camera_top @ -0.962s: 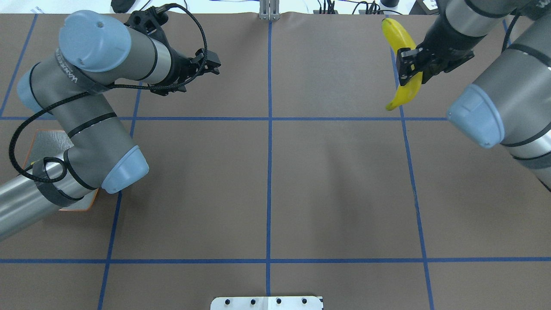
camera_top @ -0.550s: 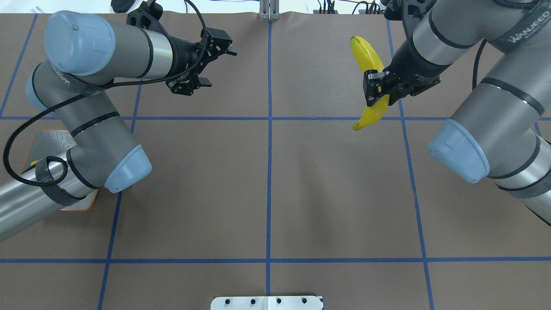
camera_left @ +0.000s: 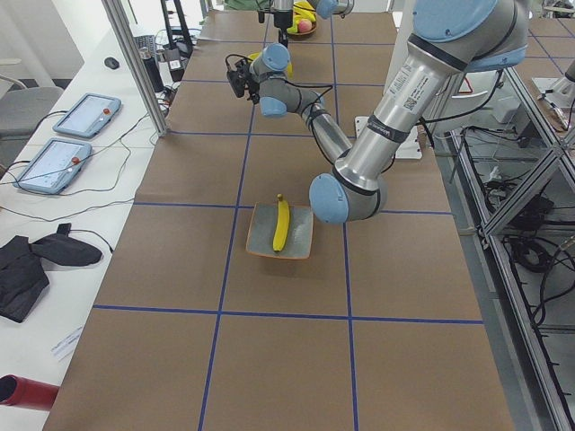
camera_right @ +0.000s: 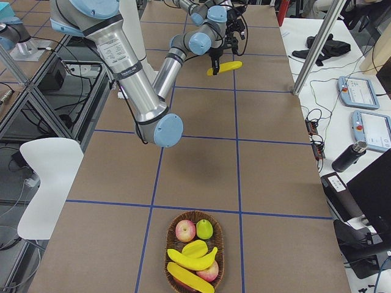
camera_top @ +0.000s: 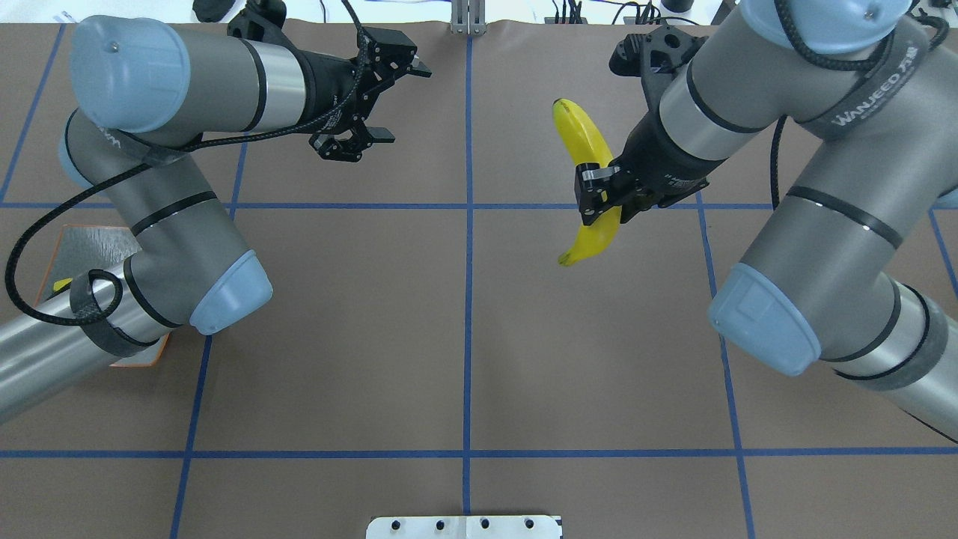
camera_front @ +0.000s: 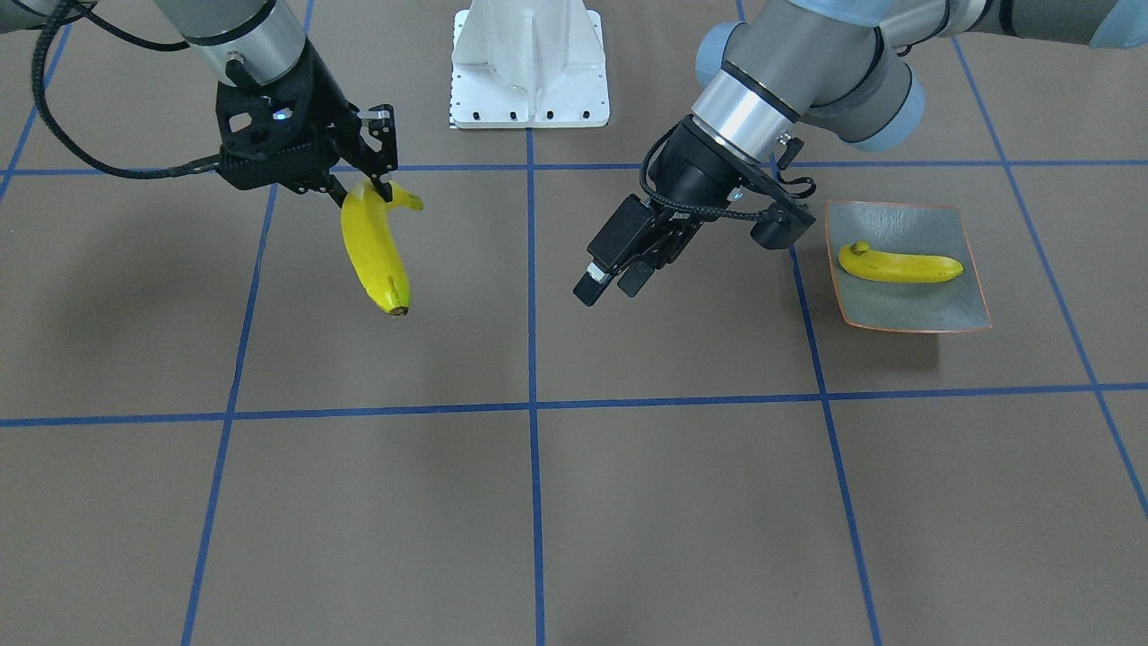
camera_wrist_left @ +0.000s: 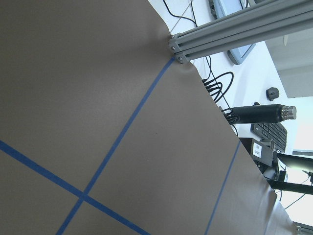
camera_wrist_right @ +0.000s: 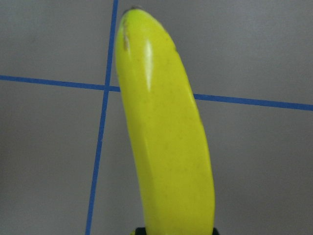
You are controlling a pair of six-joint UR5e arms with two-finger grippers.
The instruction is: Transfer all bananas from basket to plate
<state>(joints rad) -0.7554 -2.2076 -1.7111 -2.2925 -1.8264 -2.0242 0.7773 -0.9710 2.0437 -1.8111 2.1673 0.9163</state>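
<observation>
While the right gripper (camera_top: 599, 196) pinches a banana (camera_top: 584, 138) aloft, its longer end poking toward 11 o'clock overhead, the left gripper (camera_top: 403, 102) hangs spread and a second banana (camera_front: 900, 266) lies on the plate (camera_front: 897, 309)

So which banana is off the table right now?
The held banana, clamped in the right gripper above the table. The second banana lies on the plate; the other bananas sit in the basket.

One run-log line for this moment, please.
right pincer: shut on held banana, aloft | left pincer: open, empty | plate: one banana | basket: bananas left
</observation>
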